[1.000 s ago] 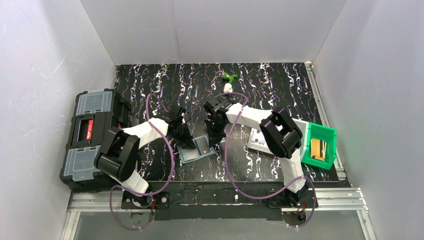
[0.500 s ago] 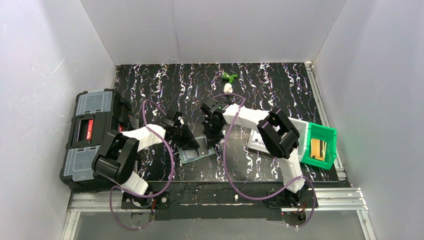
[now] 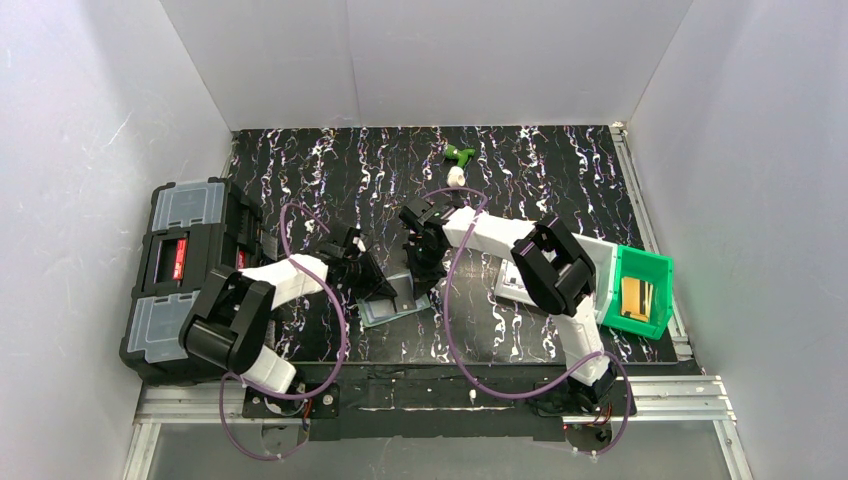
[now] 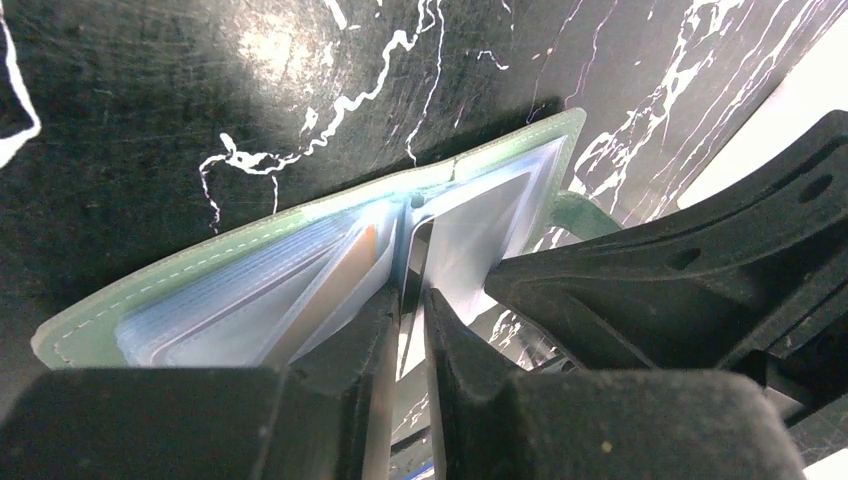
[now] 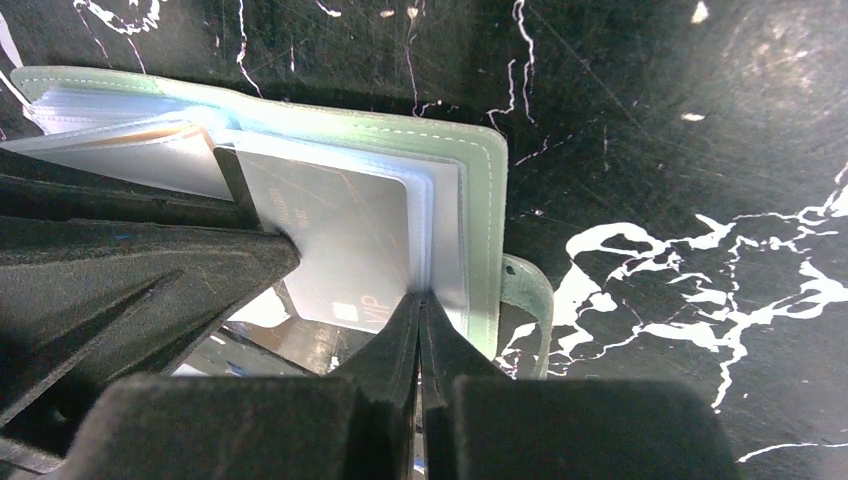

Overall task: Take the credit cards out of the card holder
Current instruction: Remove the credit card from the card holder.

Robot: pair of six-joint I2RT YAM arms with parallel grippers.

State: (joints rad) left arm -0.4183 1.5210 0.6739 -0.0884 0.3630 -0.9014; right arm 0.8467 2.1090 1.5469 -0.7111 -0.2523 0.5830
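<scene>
The card holder (image 3: 397,298) lies open on the black marbled table, pale grey-green with clear sleeves. It also shows in the left wrist view (image 4: 250,290) and the right wrist view (image 5: 460,150), with its snap tab (image 5: 530,300). My left gripper (image 3: 372,284) is shut on the thin edge of a pale grey credit card (image 5: 340,240) printed "VIP", at the holder's fold (image 4: 410,300). My right gripper (image 3: 424,276) is shut on the right leaf's clear sleeve edge (image 5: 421,305). An orange-edged card (image 4: 340,280) sits in a left sleeve.
A big black toolbox (image 3: 185,270) stands at the left edge. A white tray (image 3: 518,282) and a green bin (image 3: 640,290) sit at the right. A small green and white object (image 3: 457,160) lies at the back. White walls enclose the table.
My left arm has drawn back a little to the left with its gripper at the holder. My right gripper has shifted slightly. The holder stays in place.
</scene>
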